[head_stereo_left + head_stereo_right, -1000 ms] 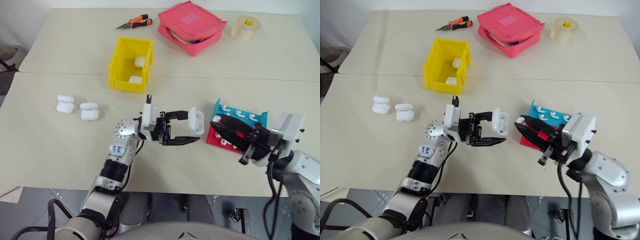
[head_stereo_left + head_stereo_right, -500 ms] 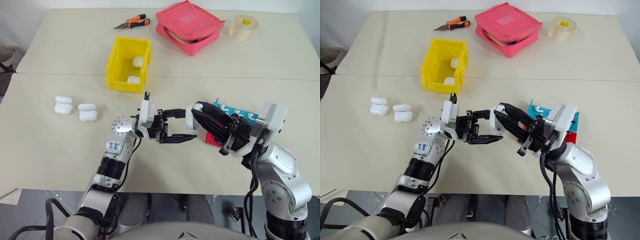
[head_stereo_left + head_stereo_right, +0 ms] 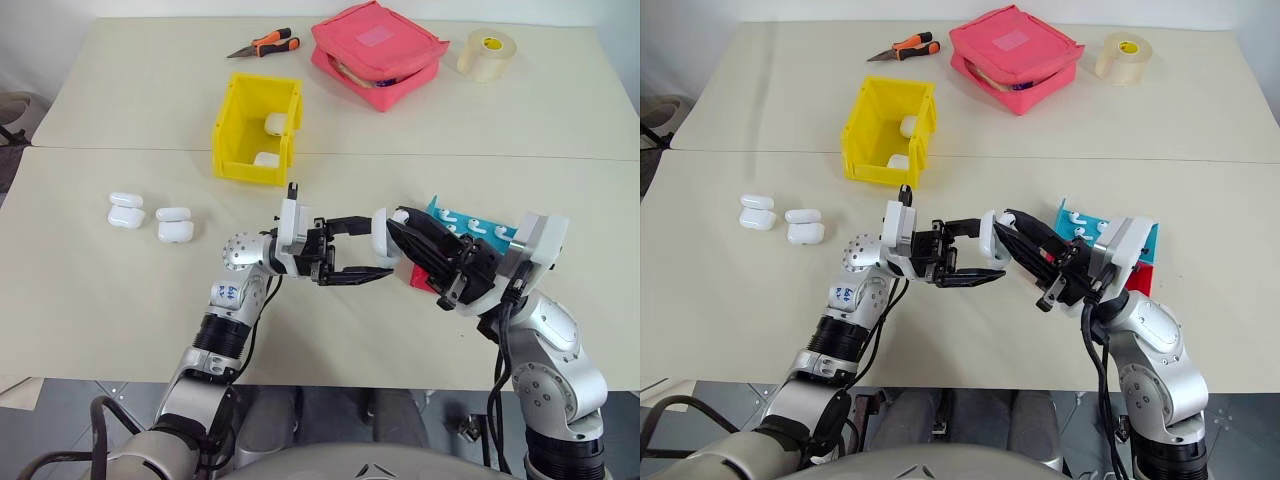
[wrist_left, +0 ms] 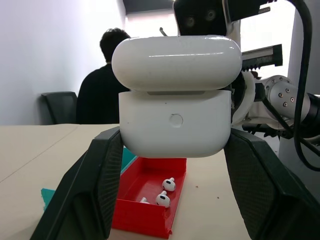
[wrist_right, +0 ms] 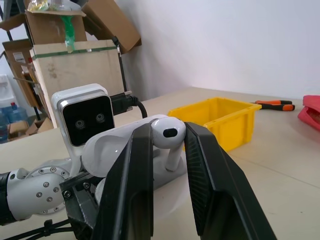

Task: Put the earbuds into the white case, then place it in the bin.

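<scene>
My left gripper (image 3: 384, 250) is shut on the white case (image 3: 381, 232) and holds it above the table, lid flipped open. The left wrist view shows the case's hinge side (image 4: 175, 125) between the two fingers. My right gripper (image 5: 167, 131) is shut on one earbud (image 5: 167, 133), pinched by its head with the stem hanging down, right beside the open case (image 5: 107, 150). More earbuds (image 3: 468, 225) lie in the red-and-blue tray (image 3: 520, 233) behind the right gripper. The yellow bin (image 3: 236, 130) stands further back on the left, with two white cases (image 3: 277, 123) inside.
Two other white cases (image 3: 128, 208) lie on the table at the left. At the back are a pink zip pouch (image 3: 380, 50), a roll of tape (image 3: 487, 52) and orange-handled pliers (image 3: 265, 44). A person (image 4: 105, 85) sits in the background.
My right gripper has swung left from over the tray, carrying the earbud up to the open case. The left gripper and case have stayed in place.
</scene>
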Controlling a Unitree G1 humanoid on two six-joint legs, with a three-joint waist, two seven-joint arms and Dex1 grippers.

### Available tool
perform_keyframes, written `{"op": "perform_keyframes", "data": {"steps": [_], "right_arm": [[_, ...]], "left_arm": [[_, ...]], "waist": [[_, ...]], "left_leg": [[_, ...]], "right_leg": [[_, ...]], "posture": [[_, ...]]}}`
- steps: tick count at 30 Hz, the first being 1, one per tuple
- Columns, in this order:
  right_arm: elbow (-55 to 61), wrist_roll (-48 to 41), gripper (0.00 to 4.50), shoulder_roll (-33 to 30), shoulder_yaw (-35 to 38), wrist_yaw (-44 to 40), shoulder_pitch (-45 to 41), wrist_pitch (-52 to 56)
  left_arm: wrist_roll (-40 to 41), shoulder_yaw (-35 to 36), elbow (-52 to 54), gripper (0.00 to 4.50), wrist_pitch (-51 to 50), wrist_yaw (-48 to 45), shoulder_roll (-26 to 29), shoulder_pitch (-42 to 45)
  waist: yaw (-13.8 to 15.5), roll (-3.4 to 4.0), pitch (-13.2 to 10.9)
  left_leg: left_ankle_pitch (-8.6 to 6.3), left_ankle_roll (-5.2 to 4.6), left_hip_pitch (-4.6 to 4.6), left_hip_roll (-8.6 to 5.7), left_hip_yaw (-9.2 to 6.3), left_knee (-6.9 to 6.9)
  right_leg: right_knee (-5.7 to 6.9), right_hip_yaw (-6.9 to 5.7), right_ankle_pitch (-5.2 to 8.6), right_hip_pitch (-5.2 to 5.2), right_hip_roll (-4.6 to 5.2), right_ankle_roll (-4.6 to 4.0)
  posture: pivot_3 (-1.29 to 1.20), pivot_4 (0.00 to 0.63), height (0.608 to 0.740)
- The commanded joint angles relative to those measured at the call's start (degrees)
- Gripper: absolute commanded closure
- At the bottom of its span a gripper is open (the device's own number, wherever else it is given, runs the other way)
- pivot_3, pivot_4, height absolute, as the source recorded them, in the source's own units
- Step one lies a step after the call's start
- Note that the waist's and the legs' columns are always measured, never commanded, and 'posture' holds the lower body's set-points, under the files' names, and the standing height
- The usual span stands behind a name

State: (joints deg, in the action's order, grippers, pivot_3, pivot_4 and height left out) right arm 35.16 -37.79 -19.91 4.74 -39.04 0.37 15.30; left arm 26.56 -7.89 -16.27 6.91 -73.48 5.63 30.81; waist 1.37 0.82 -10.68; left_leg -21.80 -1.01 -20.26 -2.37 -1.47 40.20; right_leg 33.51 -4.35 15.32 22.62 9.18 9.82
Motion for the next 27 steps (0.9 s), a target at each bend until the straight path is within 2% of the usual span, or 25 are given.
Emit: {"op": "perform_keyframes", "data": {"steps": [1,14,25,27], "right_arm": [[-1.04,-0.52,3.97,0.3,-1.29,-0.26,-0.73,-0.35],[-3.65,-4.83,3.97,-2.67,0.11,-0.64,-1.32,3.88],[-1.91,-9.51,0.19,-7.3,2.66,-2.05,-3.6,6.07],[-1.85,-9.83,0.06,-7.84,3.2,-2.16,-3.85,6.17]], "left_arm": [[0.75,0.33,1.4,1.79,1.16,-0.54,-0.58,1.38],[0.49,1.02,-0.78,1.79,3.96,-0.14,-2.13,2.64],[0.11,1.44,-1.27,1.79,5.37,0.88,-3.53,2.47],[-0.03,1.55,-1.28,1.79,5.47,0.99,-3.73,2.34]], "waist": [[0.0,0.0,0.0],[0.01,0.0,0.0],[0.05,0.0,0.0],[0.12,0.0,0.0]], "left_leg": [[0.0,0.0,0.0,0.0,0.0,0.0],[0.0,0.0,-0.01,0.0,0.0,0.0],[0.0,0.0,-0.01,0.01,0.01,-0.01],[0.0,0.0,-0.01,0.01,0.0,0.0]], "right_leg": [[0.0,0.0,0.0,0.0,0.0,0.0],[0.0,0.0,0.0,0.01,0.0,0.0],[-0.02,0.0,0.0,0.0,0.0,0.0],[-0.02,0.0,0.0,0.0,0.0,0.0]], "posture": [[0.0,0.15,0.74],[0.0,0.15,0.74],[0.0,0.15,0.74],[0.0,0.15,0.74]]}}
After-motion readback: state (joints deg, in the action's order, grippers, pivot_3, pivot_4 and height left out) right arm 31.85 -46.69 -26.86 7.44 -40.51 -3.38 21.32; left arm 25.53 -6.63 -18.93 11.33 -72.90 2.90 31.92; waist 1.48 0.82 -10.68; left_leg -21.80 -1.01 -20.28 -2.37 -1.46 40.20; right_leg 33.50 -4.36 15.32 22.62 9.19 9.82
